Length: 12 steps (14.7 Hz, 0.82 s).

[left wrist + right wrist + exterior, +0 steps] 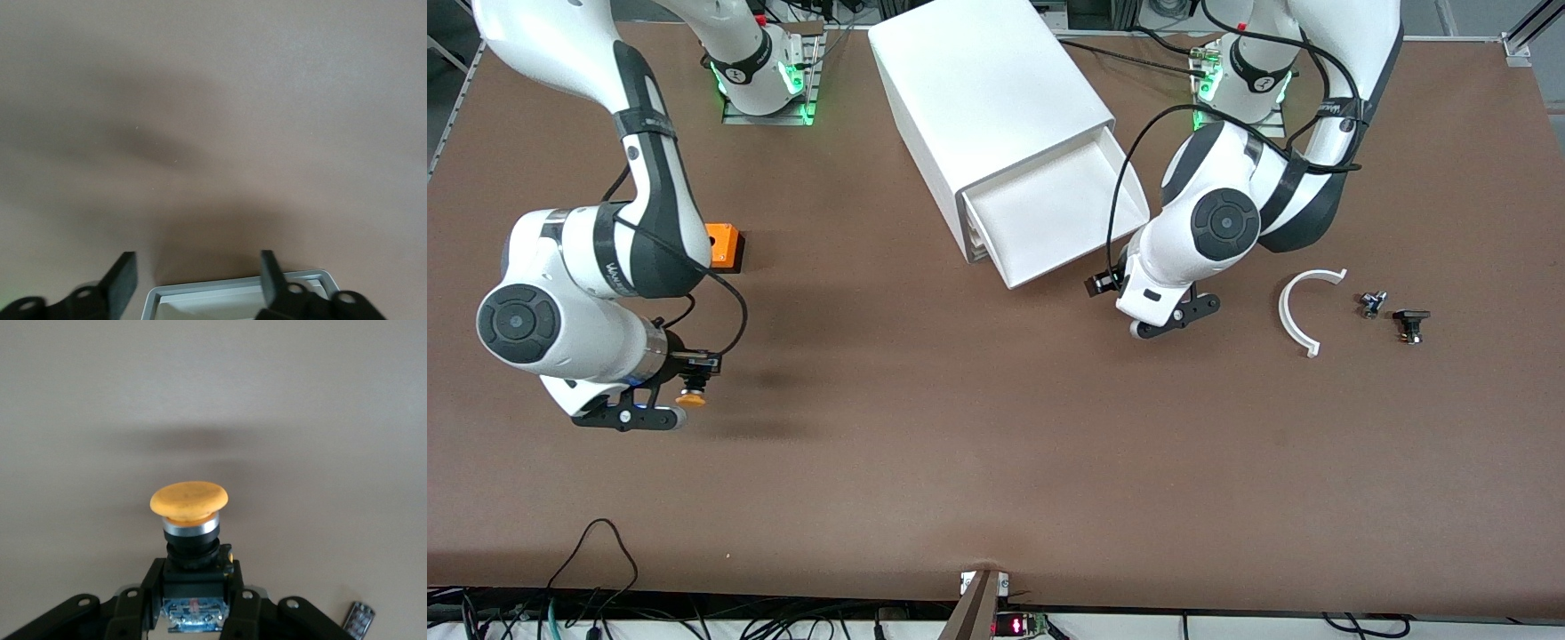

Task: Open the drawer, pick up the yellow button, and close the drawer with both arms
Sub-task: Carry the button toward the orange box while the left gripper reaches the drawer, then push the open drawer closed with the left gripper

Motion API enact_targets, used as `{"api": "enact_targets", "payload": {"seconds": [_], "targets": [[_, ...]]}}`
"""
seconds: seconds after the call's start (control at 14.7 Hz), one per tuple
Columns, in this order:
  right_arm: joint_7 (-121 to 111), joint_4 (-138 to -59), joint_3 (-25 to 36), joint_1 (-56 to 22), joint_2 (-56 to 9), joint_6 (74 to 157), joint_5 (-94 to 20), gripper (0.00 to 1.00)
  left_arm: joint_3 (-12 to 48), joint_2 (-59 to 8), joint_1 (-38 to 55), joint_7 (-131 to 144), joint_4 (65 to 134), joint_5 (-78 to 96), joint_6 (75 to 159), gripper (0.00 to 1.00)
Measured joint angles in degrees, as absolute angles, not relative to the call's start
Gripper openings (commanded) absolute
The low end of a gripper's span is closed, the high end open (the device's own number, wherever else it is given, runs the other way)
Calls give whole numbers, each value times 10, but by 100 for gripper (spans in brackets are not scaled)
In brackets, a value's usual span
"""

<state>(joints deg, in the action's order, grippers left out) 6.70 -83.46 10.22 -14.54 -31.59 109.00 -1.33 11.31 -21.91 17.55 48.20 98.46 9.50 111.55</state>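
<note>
The white cabinet (pixel 987 98) lies on the table with its uppermost drawer (pixel 1089 169) pulled open; what shows of the drawer's inside is bare. My right gripper (pixel 680 402) is shut on the button (pixel 691 399) and holds it above the brown table near the right arm's end. In the right wrist view the orange-yellow cap (pixel 189 500) stands clear of the gripper (pixel 193 593), and the fingers (pixel 133 607) clamp the black-and-blue body. My left gripper (pixel 1174 320) is open and empty just off the drawer's front corner. The left wrist view shows its fingers (pixel 123 280) apart over the drawer rim (pixel 233 290).
An orange cube (pixel 723 246) sits by the right arm. A white curved strip (pixel 1303 307), a small metal part (pixel 1372 304) and a small black part (pixel 1410 324) lie toward the left arm's end. The table's front edge (pixel 996 591) is lowest in the front view.
</note>
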Motion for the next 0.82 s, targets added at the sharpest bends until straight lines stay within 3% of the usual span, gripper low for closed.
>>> {"api": "enact_targets", "payload": {"seconds": [0.34, 0.82], "targets": [[24, -949, 103, -119, -284, 1195, -14, 0, 114, -219, 199, 512, 993, 95, 1127, 98], [-60, -1049, 103, -75, -288, 1340, -43, 0, 124, -212, 217, 538, 1019, 95, 1148, 98]]}}
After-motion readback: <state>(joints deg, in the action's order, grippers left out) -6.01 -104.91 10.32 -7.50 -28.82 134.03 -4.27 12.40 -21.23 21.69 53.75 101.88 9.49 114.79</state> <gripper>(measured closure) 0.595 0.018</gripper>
